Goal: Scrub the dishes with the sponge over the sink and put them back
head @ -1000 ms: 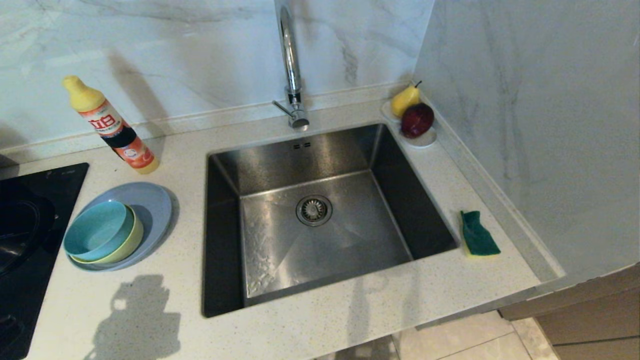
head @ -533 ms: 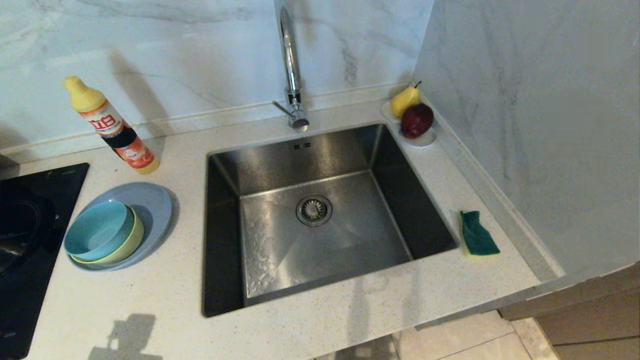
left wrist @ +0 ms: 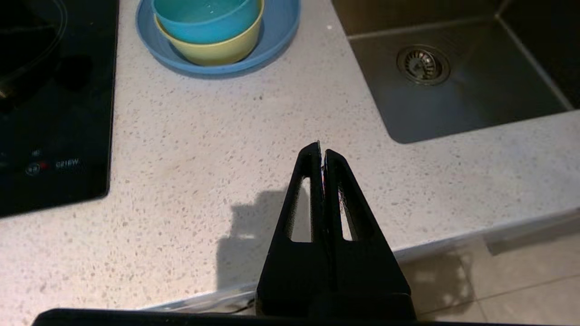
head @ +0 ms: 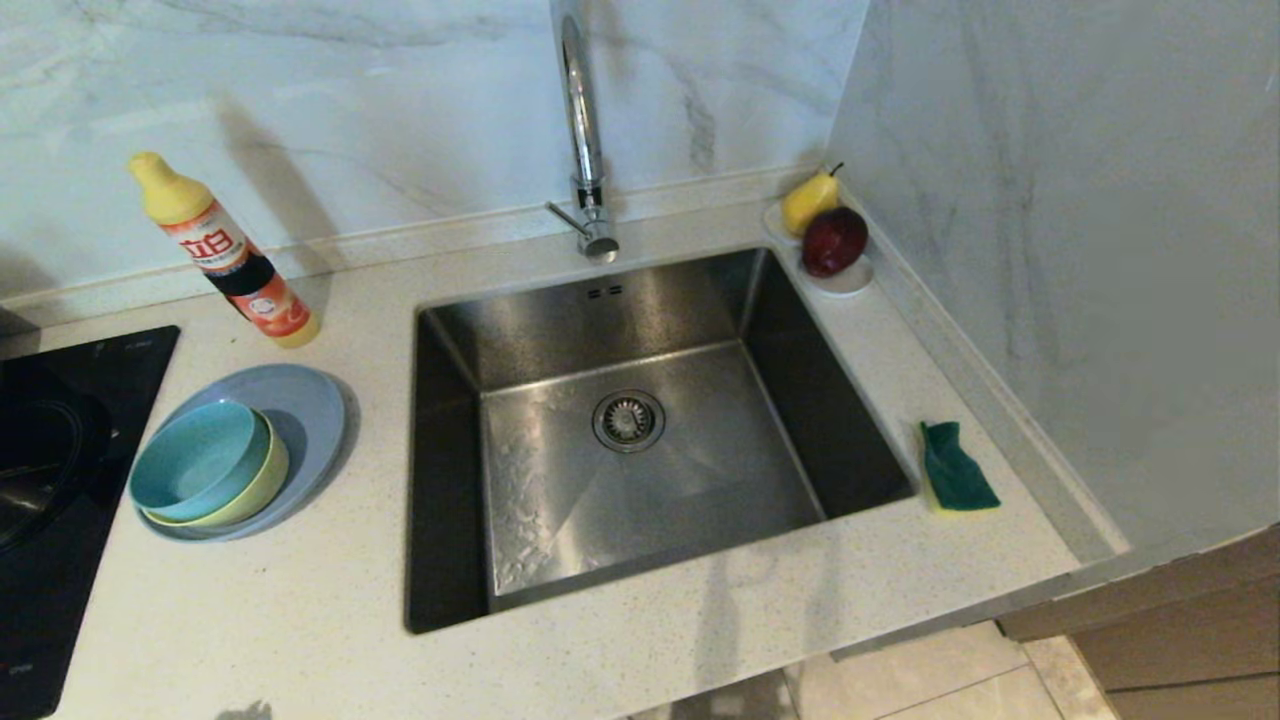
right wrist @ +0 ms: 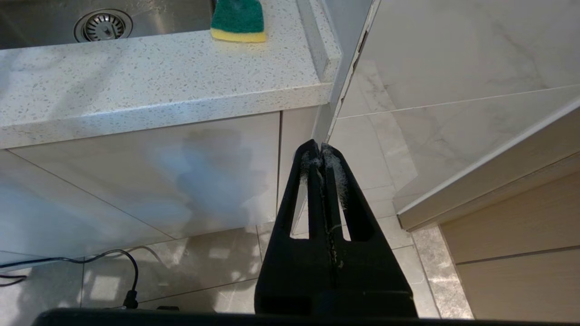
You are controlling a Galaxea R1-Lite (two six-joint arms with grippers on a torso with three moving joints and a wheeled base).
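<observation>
A teal-blue bowl (head: 190, 463) nests in a yellow bowl (head: 262, 482), both on a grey-blue plate (head: 310, 410) left of the sink (head: 640, 480). The stack also shows in the left wrist view: teal bowl (left wrist: 206, 18), yellow bowl (left wrist: 215, 50), plate (left wrist: 281, 27). The sponge (head: 955, 468), green side up, lies on the counter right of the sink, and the sponge (right wrist: 238, 18) shows in the right wrist view too. My left gripper (left wrist: 321, 147) is shut and empty above the counter's front edge. My right gripper (right wrist: 318, 147) is shut and empty, above counter height, out in front of the counter. Neither gripper shows in the head view.
A detergent bottle (head: 225, 250) stands behind the plate. A black hob (head: 60, 450) lies at the far left. A white dish (head: 850, 280) with a pear (head: 808, 200) and a dark red fruit (head: 833, 240) sits in the back right corner. The tap (head: 582, 130) rises behind the sink; a wall (head: 1080, 250) closes the right.
The left arm's shadow on the front left counter has slid toward the front edge and almost left the head view. Dishes and sponge have not moved.
</observation>
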